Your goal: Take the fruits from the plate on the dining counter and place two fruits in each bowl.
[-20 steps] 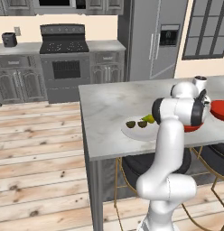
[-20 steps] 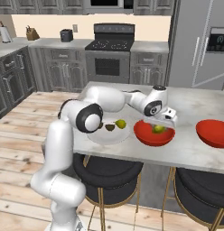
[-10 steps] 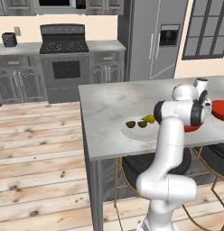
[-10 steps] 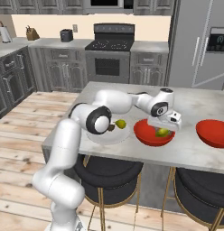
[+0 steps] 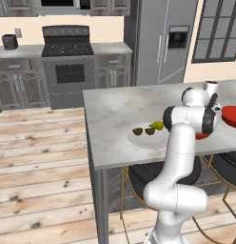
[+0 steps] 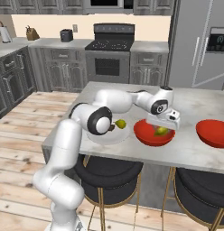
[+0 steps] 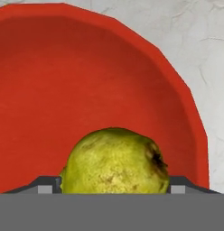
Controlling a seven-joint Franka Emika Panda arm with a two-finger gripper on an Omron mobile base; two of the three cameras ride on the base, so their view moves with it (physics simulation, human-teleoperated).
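My gripper (image 6: 164, 122) hangs low over the nearer red bowl (image 6: 145, 133), also seen as the bowl (image 7: 86, 81). A yellow-green pear (image 7: 114, 161) lies in that bowl between my fingertips (image 7: 47, 186), which press on its sides, so the gripper (image 7: 114, 186) is closed on it. From the side the same pear (image 6: 161, 131) is held above the bowl's floor. The white plate (image 5: 147, 141) on the dining counter (image 5: 115, 114) carries a second pear (image 5: 157, 125) and two dark fruits (image 5: 137, 131). The other red bowl (image 6: 214, 133) stands further right.
My own arm arches over the plate (image 6: 105, 137) and hides part of it. Black round stools (image 6: 109, 169) stand under the counter's near edge. Stove and fridge line the back wall.
The hand has edged sideways over the nearer bowl with the pear under it. Its fingers still hold the pear's sides. The plate's fruits have not moved.
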